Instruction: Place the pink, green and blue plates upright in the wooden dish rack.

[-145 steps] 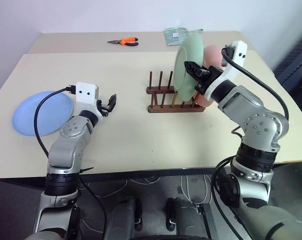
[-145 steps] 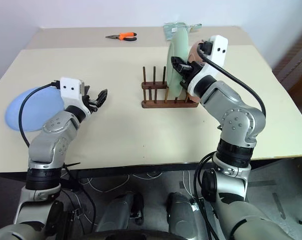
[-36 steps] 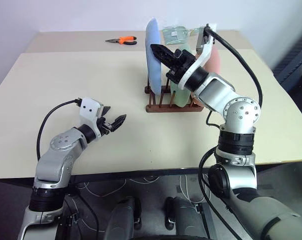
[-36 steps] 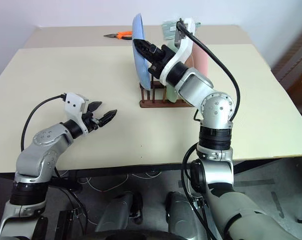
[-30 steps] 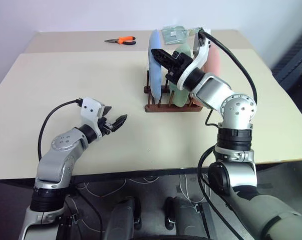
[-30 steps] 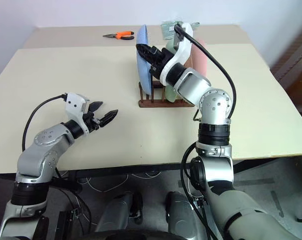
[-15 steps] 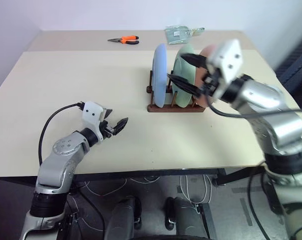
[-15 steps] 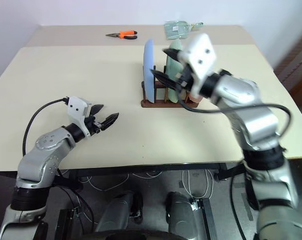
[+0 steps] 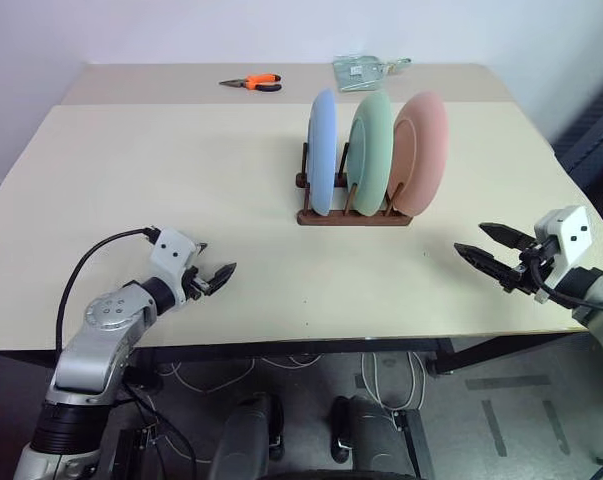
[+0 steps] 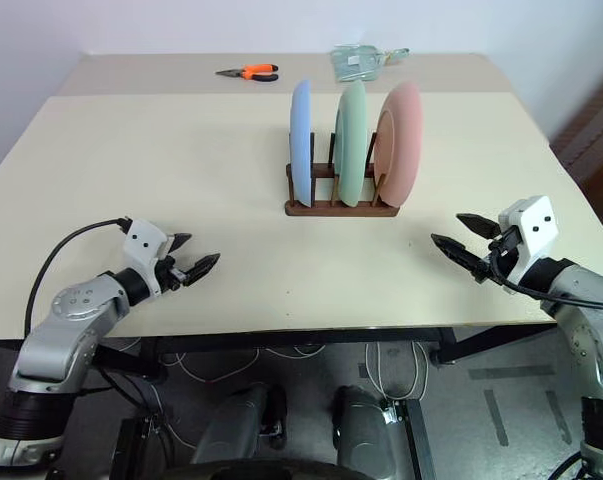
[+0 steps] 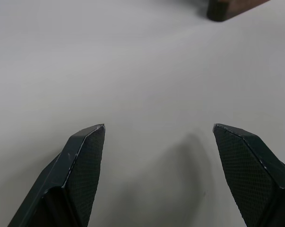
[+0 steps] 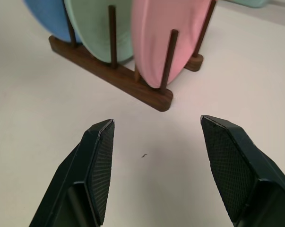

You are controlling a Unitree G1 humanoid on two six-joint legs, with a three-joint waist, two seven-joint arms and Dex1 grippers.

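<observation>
Your three plates (image 9: 376,152) upright in rack (image 9: 353,214), mid-bench; left hand (image 9: 213,281), right hand (image 9: 491,254) spread, empty, near front edge.

Orange-handled pliers (image 9: 253,82) & a clear packet (image 9: 363,68) lie apart at far edge of beige table (image 9: 161,190).

3 plates: 1 blue plate (image 9: 321,152); 1 green plate (image 9: 369,152); 1 pink plate (image 9: 421,152); 1 wooden dish rack (image 9: 353,215); 1 pair of orange pliers (image 9: 253,82); 1 clear packet (image 9: 361,70); 2 desks: front desk (image 9: 181,200), back desk (image 9: 151,85).
</observation>
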